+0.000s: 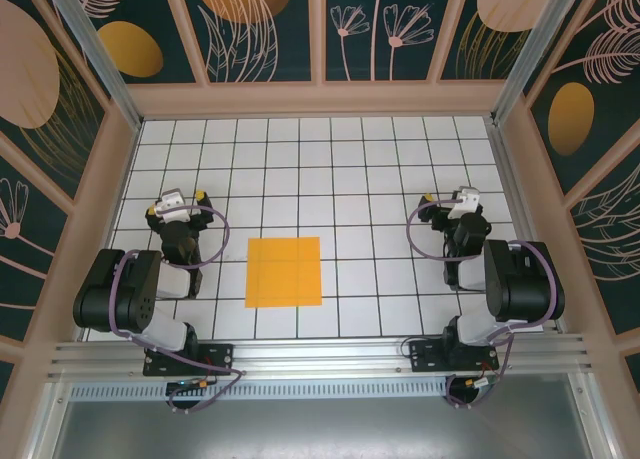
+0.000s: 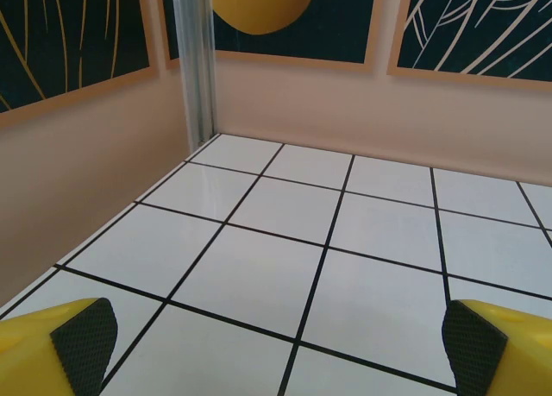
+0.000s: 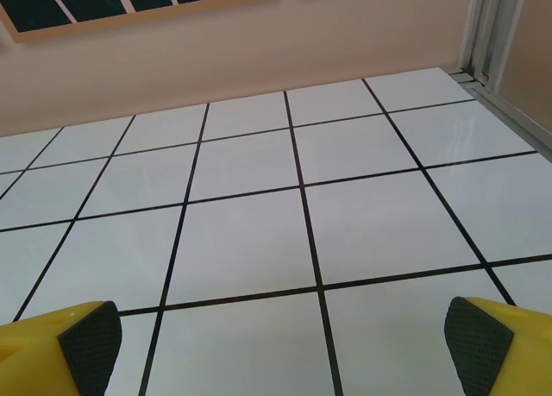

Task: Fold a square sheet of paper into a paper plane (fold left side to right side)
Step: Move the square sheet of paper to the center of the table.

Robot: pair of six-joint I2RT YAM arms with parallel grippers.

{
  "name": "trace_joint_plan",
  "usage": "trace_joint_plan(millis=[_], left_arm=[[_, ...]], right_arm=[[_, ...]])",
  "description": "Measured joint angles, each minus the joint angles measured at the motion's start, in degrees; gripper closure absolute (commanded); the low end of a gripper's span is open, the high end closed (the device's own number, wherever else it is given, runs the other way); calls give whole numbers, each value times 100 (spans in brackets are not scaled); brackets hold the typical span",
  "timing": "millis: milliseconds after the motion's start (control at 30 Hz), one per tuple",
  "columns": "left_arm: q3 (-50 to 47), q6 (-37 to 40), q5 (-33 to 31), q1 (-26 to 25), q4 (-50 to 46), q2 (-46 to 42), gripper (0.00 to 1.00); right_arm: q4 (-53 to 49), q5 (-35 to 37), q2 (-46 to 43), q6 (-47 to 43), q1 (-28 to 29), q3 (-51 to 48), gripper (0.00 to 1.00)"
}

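Toward the near middle of the desk (image 1: pixel 380 159), the square sheet of paper (image 1: pixel 284 271) lies flat and unfolded, untouched. The left end effector (image 1: pixel 187 196) and right end effector (image 1: pixel 449 196) sit well apart from it on either side, fingers spread wide and empty. Lifting the thin left edge with the right side unpinned could make the sheet slide, skewing the crease.
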Motion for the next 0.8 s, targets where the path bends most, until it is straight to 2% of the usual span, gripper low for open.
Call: trace_joint_plan(millis=[800], left_arm=[[-11, -17, -2, 0, -57, -74, 2]], right_arm=[[0, 0, 0, 2, -11, 0, 1]])
